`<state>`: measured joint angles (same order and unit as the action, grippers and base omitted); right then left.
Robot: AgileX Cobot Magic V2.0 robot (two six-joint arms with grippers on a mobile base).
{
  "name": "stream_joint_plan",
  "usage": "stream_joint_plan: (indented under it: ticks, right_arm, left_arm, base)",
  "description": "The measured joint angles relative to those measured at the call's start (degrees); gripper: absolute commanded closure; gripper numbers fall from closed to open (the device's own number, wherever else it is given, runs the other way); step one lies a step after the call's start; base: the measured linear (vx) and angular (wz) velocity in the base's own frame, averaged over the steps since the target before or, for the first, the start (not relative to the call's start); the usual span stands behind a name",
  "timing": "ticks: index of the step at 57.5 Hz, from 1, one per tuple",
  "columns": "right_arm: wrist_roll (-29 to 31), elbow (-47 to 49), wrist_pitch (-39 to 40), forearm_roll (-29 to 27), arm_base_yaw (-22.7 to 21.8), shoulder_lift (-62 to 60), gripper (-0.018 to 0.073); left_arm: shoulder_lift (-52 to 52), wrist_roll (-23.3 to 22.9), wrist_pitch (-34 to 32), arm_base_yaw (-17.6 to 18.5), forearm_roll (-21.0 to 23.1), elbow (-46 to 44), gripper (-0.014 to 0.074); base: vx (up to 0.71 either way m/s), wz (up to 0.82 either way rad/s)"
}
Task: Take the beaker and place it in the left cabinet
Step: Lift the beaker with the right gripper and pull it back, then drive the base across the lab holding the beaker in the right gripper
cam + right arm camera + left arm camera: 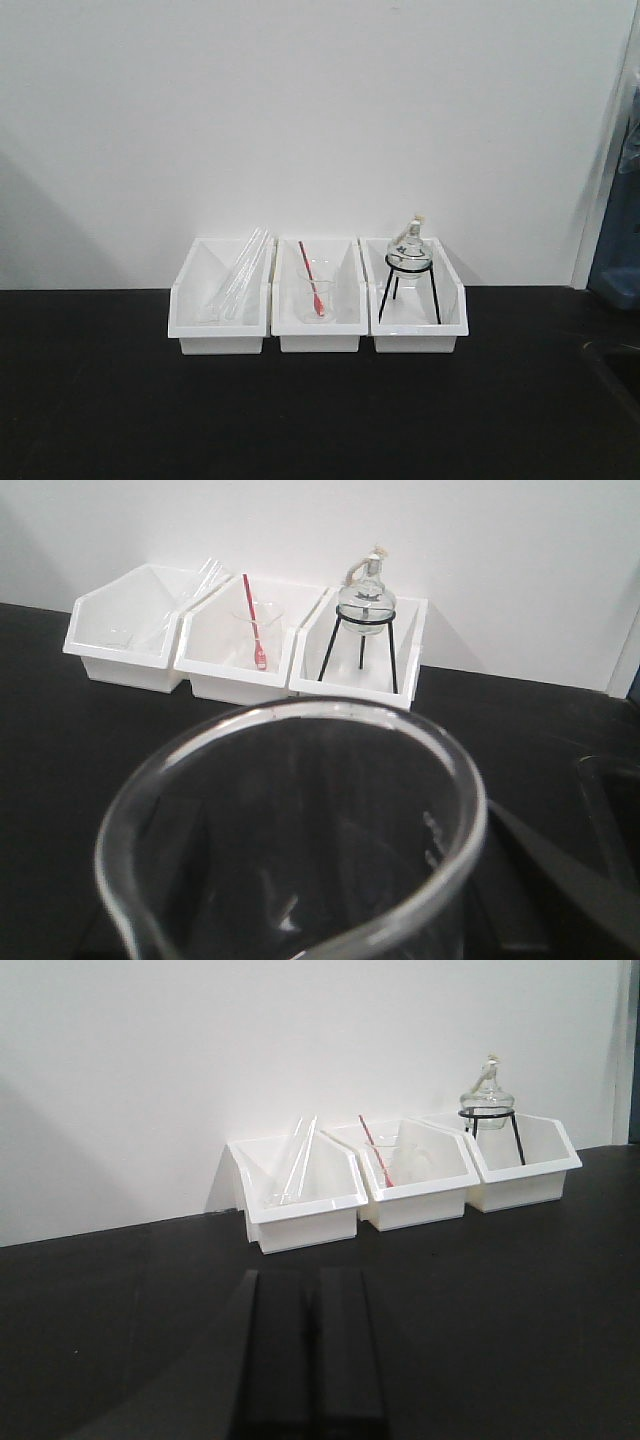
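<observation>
Three views toward shared white bins

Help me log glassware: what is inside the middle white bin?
The middle bin holds a clear glass vessel and a slanted red rod overlapping it; whether the rod sits inside the vessel is unclear. The front lip hides the floor behind it.

The beaker fills my right wrist feed.
Beyond its rim, three white bins line the wall on the black table, a flask in the rightmost.
</observation>
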<state>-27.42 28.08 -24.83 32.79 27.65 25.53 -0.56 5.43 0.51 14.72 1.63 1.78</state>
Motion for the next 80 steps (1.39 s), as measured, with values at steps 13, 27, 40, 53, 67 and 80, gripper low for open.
stream_joint_plan:
  ticks: [13, 27, 40, 53, 67, 80]
  right_arm:
    - [0.00, 0.00, -0.18, 0.13, 0.00, 0.00, 0.0564]
    - [0.00, 0.00, -0.18, 0.13, 0.00, 0.00, 0.0564]
    - [0.00, 0.00, -0.31, 0.13, 0.00, 0.00, 0.0564]
    - [0.00, 0.00, -0.35, 0.18, 0.00, 0.00, 0.0564]
    - [0.00, 0.00, -0.35, 0.18, 0.00, 0.00, 0.0564]
    - [0.00, 0.00, -0.35, 0.18, 0.00, 0.00, 0.0564]
  left_arm:
    - [0.00, 0.00, 0.00, 0.00, 0.00, 0.00, 0.0595]
    - [0.00, 0.00, 0.00, 0.00, 0.00, 0.00, 0.0595]
    - [0.00, 0.00, 0.00, 0.00, 0.00, 0.00, 0.0595]
    - [0.00, 0.00, 0.00, 0.00, 0.00, 0.00, 0.0595]
    - [0.00, 0.00, 0.00, 0.00, 0.00, 0.00, 0.0595]
    - [0.00, 0.00, 0.00, 0.00, 0.00, 0.00, 0.0595]
  base:
    - [-0.04, 0.16]
    - [-0.07, 0.26]
    - [-0.09, 0.36]
    - [-0.12, 0.47]
    - [-0.14, 0.54]
    - [-0.16, 0.61]
